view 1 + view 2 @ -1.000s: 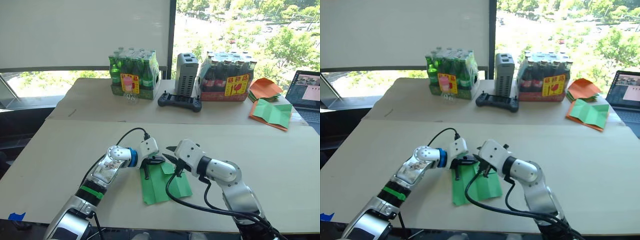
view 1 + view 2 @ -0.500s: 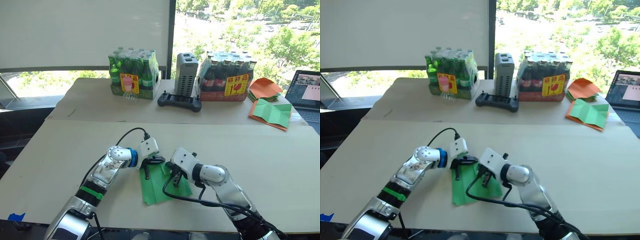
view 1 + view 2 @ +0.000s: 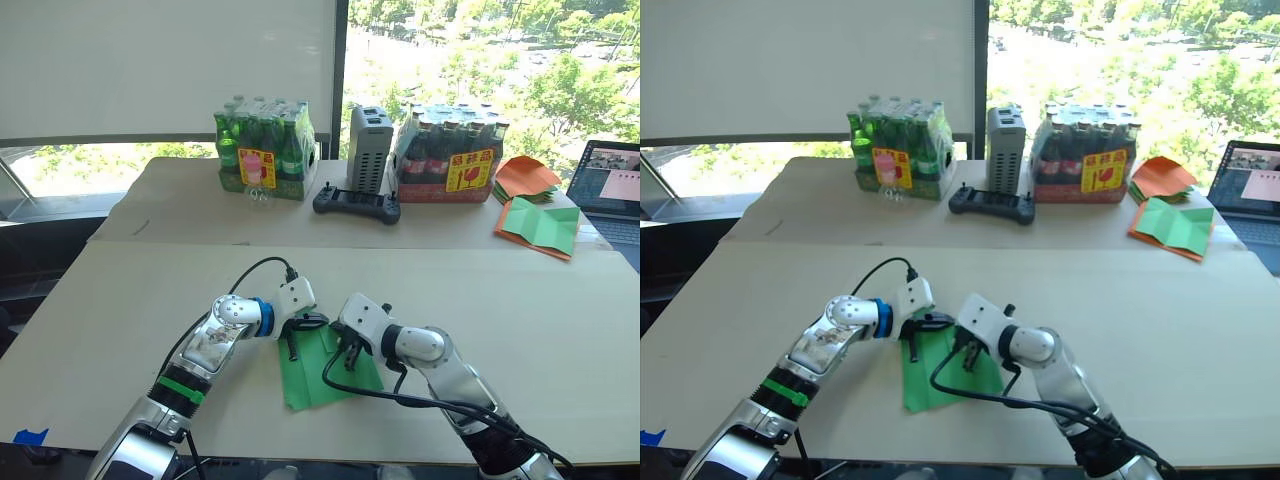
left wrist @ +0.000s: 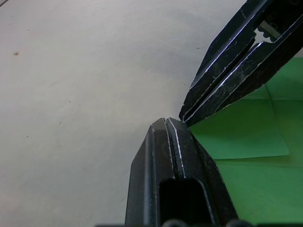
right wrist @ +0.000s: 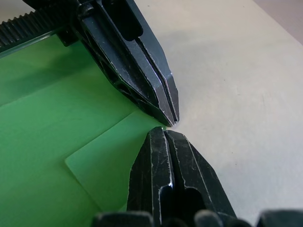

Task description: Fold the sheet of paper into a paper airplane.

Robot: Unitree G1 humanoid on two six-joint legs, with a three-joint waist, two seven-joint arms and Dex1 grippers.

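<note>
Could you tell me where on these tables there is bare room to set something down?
The near table is bare left and right of the green paper, where both grippers meet. The far table is bare left of the green bottles; its right half is crowded.

Far table (image 3: 200,205) before me bearing green bottle pack (image 3: 265,148), dark bottle pack (image 3: 449,152), grey box (image 3: 369,150) behind black controller (image 3: 356,203), orange and green sheets (image 3: 538,200), laptop (image 3: 610,186) at my right.
</note>
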